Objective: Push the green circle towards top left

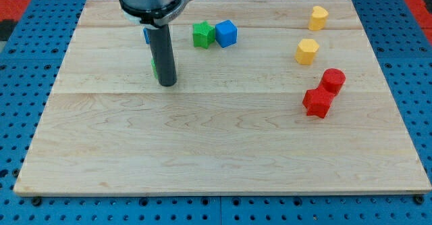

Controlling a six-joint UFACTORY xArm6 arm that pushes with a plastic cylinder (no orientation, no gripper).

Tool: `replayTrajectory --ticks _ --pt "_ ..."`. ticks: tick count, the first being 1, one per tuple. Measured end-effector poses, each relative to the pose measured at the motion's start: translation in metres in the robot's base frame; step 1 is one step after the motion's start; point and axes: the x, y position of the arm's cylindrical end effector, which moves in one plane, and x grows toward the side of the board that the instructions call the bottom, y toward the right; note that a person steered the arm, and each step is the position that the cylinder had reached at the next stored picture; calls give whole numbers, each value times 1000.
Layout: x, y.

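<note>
Standing upright on the wooden board (223, 151), near its top-left part, with my tip (167, 84) touching the wood; no jaws on this rod, so nothing released or clenched. Just beside the rod on its left, only a thin green sliver of the green circle (154, 67), mostly hidden behind the rod, close to the tip; contact impossible to tell. Higher up, a small piece of a blue block (146, 36), also half hidden, shape not clear. Further toward the top edge centre, a green star (202, 34) touching a blue cube (226, 33). Near the top-right corner, two yellow blocks (318, 17) (307, 51), one below the other, apart; lower, by the right edge, a red cylinder (333, 80) touching a red star-like block (317, 103).
</note>
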Motion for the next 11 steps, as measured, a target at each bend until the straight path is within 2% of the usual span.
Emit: replayTrajectory --ticks 2,3,4,6,8,9,11 --pt "-52 -33" --pt "-53 22" --pt "-81 1" --pt "-82 -115" --pt "-67 -110" --pt "-67 -131" --pt "-90 -154"
